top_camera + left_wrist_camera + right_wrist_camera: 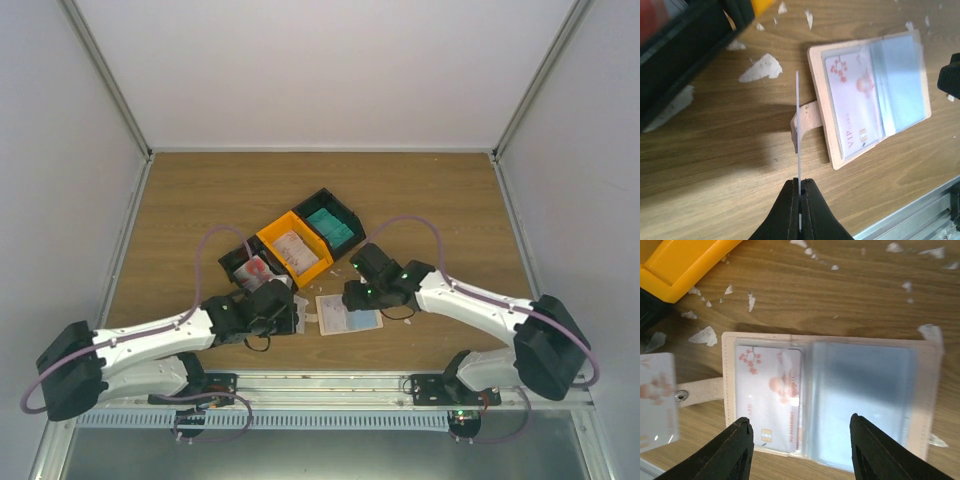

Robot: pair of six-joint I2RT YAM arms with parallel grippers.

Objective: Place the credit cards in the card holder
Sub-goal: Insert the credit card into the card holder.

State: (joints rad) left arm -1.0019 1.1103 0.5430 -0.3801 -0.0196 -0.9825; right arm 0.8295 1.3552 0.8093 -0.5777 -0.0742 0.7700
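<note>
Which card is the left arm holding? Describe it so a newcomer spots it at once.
Find the trays mid-table; the open card holder lies just in front. Beside its strap, the left gripper pinches a white card with red blotches, the only one held, not pocketed or in a tray.

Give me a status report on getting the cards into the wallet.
Done: one white card with red blossoms sits in the left pocket of the open beige folding card holder. In hand: the left gripper is shut on a second thin white card beside the holder's strap; the right gripper hangs open above the holder. Left: teal cards and a pale card wait in the joined black and orange trays.
</note>
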